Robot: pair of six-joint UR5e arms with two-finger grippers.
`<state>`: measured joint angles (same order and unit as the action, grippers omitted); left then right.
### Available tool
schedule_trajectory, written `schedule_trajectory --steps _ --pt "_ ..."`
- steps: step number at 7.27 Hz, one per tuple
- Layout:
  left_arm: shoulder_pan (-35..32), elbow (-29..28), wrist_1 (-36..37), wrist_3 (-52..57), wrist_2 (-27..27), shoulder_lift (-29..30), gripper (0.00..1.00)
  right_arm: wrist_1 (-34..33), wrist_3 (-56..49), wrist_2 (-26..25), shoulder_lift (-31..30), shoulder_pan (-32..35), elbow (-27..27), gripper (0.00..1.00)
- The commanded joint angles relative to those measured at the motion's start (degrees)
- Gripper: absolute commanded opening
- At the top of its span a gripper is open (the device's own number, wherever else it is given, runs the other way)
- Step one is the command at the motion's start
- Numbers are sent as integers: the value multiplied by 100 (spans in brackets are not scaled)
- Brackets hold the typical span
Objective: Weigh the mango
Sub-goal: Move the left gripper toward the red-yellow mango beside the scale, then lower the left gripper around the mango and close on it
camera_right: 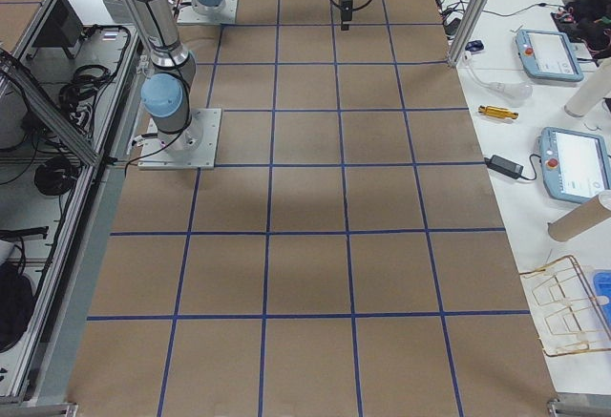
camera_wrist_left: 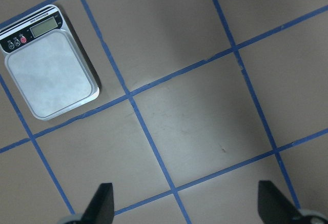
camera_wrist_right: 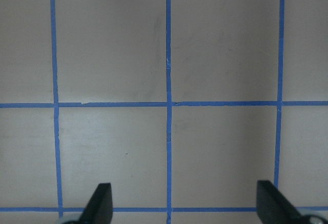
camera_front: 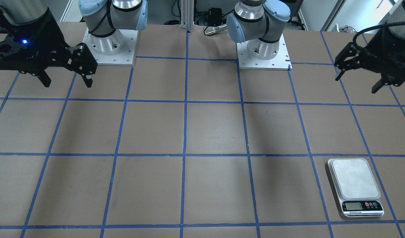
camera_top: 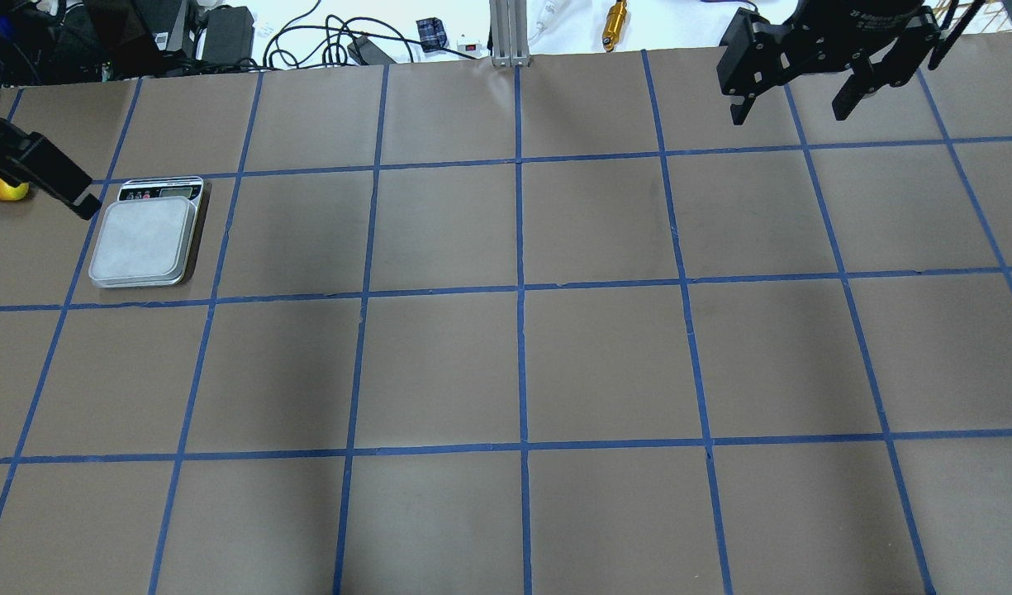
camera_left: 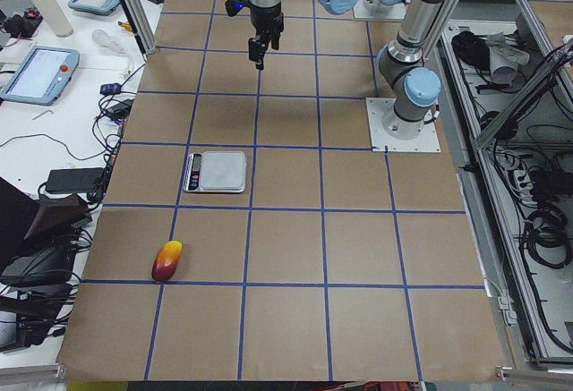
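The mango is what I have to get weighed, so I read the scene from the big things down. The table [camera_front: 215, 132] is a brown sheet gridded with blue tape. Both arms hang high above it.

The right gripper [camera_front: 68, 83] hovers over the far side from the work, its fingers spread wide and empty in its own wrist view. The left gripper [camera_wrist_left: 187, 206] is spread just as wide with nothing between the fingers, and its camera looks down on the scale [camera_wrist_left: 48, 62].

The scale sits flat toward my left end of the table, with its plate [camera_top: 142, 240] bare.

The mango [camera_left: 167, 260] lies on its side one grid square further toward that left end. It is well apart from the scale and close by a tape line [camera_left: 125, 282]. In the overhead view only a sliver of it shows at the picture's edge, beside the left gripper.

As I judge it, the task has not begun: the step in hand is the reach for the fruit. The left arm is the nearer one. The mango is outside its wrist view, so I would swing that wrist outward past the scale, line the fingers across the fruit's narrow width, descend, and close gently on the glossy skin.
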<state>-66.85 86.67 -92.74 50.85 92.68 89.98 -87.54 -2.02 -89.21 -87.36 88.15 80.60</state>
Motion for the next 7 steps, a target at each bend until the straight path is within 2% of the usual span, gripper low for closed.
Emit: schedule_trajectory --steps 1,3,7 --pt "758 -9 701 1309 22 588 100 0 0 0 0 0 0 100" --pt "1198 -123 1361 2641 13 1185 100 0 0 0 -9 0 0 100" --pt "1516 -1579 1443 3850 -39 2662 100 0 0 0 -9 -9 0 100"
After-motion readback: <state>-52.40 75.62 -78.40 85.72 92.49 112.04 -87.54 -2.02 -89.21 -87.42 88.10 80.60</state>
